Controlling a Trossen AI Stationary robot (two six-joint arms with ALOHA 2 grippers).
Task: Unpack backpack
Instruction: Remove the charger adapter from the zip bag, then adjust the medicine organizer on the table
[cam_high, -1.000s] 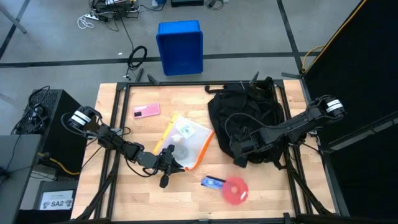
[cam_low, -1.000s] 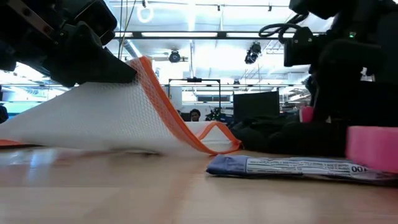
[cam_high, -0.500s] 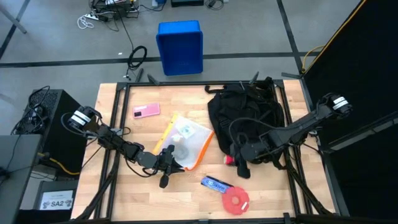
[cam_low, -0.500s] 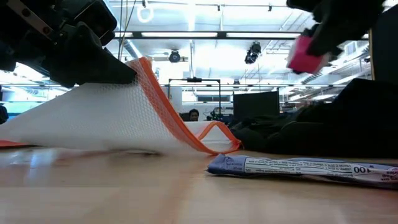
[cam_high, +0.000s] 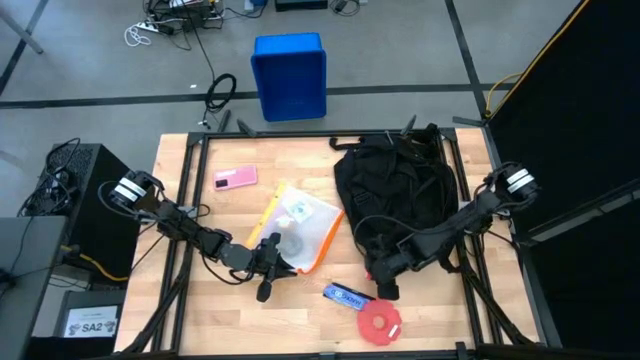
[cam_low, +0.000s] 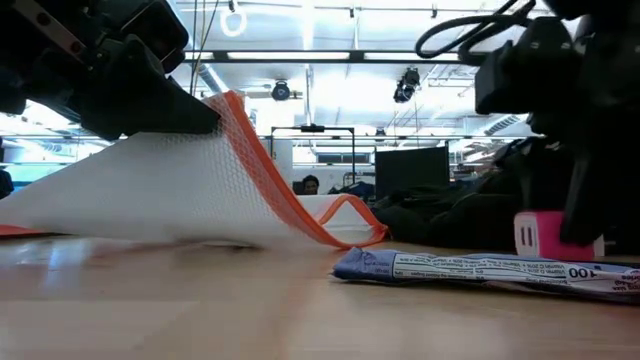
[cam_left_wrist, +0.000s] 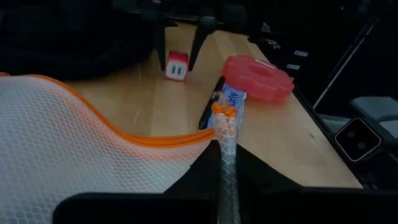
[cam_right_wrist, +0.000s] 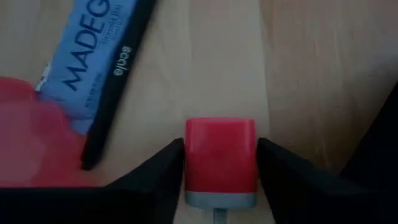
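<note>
Right jaws opening around red plug block beside backpack; left jaws clamped on mesh pouch

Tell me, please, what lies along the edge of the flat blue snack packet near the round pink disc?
A thin black pen lies along the edge of the blue snack packet on the wooden table; its middle is in plain view. The packet overlaps the pink disc.
</note>
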